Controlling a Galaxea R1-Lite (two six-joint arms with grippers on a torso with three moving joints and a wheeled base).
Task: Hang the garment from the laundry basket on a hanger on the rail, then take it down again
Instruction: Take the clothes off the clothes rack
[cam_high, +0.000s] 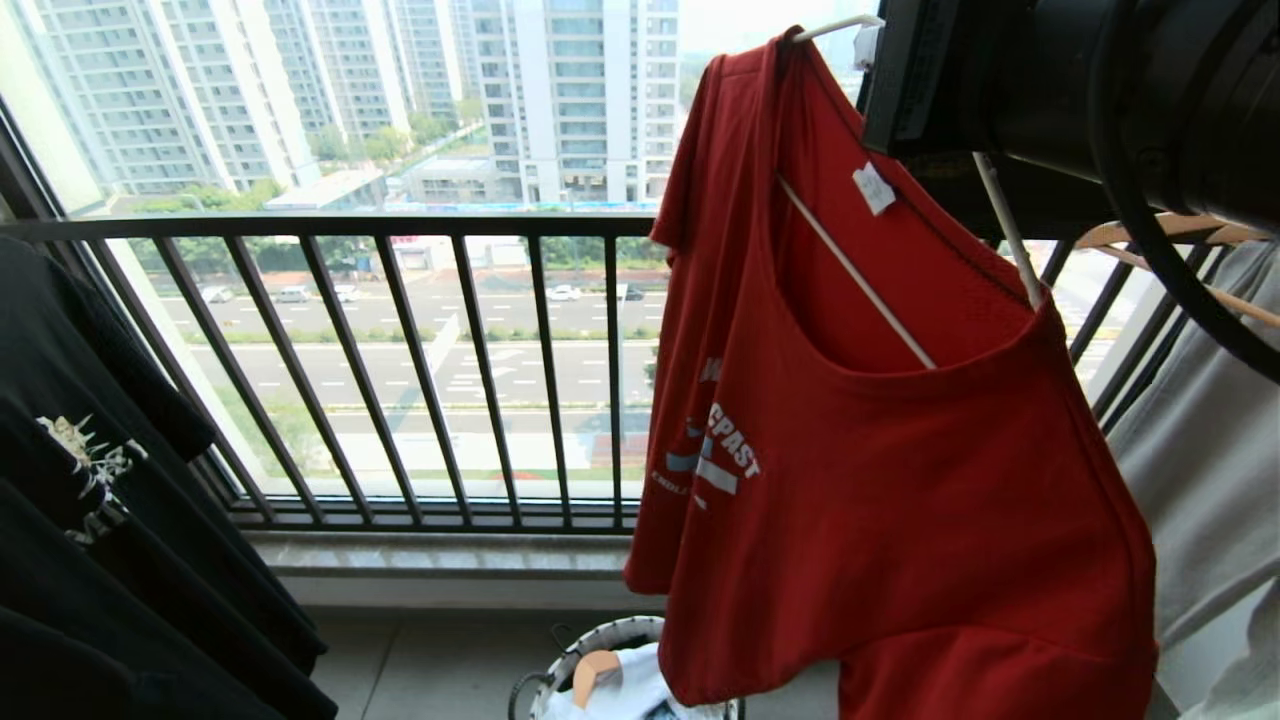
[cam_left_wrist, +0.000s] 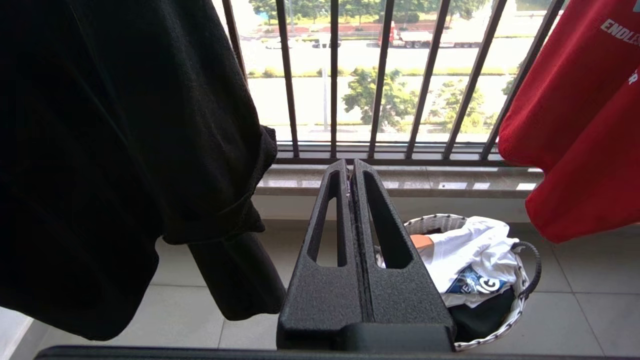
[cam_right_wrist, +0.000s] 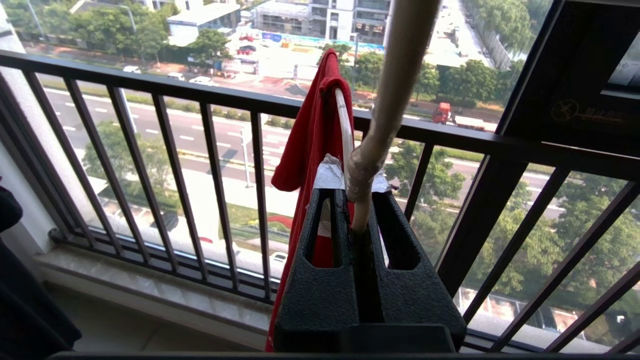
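- Garment (cam_high: 900, 480): bright red short-sleeved cotton T-shirt with small white chest lettering, draped on thin cream-white wire hanger (cam_high: 855, 272); hangs tilted, one shoulder high, the other low, since support comes from one held point rather than a level hook on a bar.
- Right gripper (cam_right_wrist: 361, 200): black textured fingers clamped tight on the hanger's neck just below the long hook, raised high beside the window; grip near the hook apparently chosen to leave the hook free for the overhead bar.
- Rail: not visible in any view.
- Left gripper (cam_left_wrist: 351, 172): fingers pressed together, nothing held, parked low, pointing level toward the balustrade, above and to the left of the small round white woven laundry basket (cam_left_wrist: 520, 300).
- Basket contents: white T-shirt with blue print (cam_left_wrist: 475, 265), left behind as not wanted.
- Surroundings: black T-shirt (cam_high: 110, 480) hanging left; black balustrade (cam_high: 400, 370) behind.
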